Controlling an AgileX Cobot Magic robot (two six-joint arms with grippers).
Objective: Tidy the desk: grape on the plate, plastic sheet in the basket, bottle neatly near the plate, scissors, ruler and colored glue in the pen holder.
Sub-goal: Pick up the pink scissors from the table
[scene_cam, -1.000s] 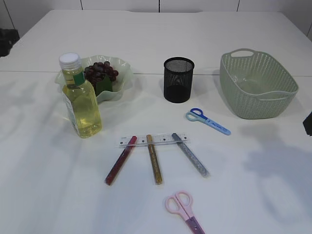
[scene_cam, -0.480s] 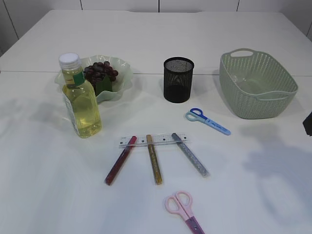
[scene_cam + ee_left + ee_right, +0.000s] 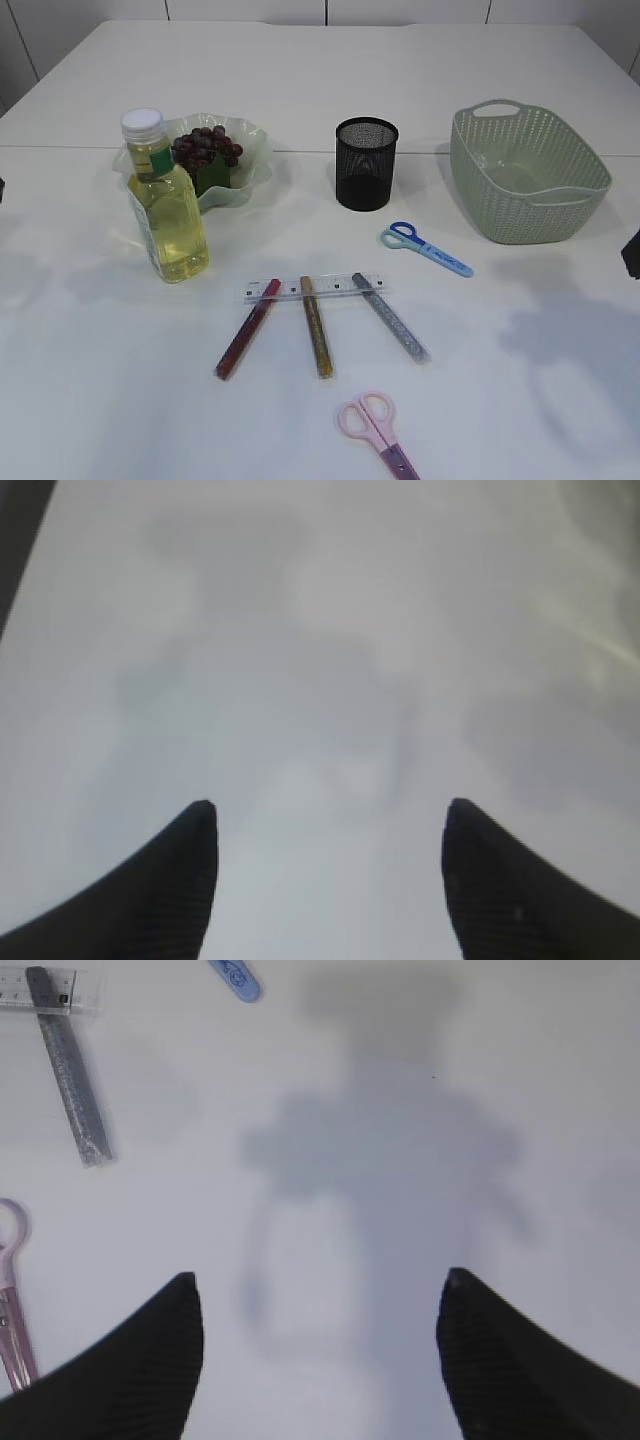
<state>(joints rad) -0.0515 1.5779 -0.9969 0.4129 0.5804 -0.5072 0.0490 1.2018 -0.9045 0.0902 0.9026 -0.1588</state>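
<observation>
Overhead, both grippers' jaws wide apart, empty: left gripper (image 3: pixel 327 880), right gripper (image 3: pixel 318 1355).

Three glue sticks (image 3: pixel 319 327); two scissors (image 3: pixel 378 433); one ruler (image 3: pixel 335 288), bottle (image 3: pixel 166 207), basket (image 3: pixel 527 173).

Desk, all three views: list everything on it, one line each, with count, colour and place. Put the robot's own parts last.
bottle: 1, clear with yellow liquid, white cap, upright at front left of plate
plate: 1, pale green, wavy rim, back left
grapes: 1 bunch, dark red, on plate
pen holder: 1, black mesh, back centre
basket: 1, pale green, back right
blue scissors: 1, in front of pen holder
pink scissors: 1, front centre
ruler: 1, clear, centre
glue sticks: 3, red, gold, silver, tops lying on ruler
left gripper: open, over bare table
right gripper: open, over bare table
</observation>
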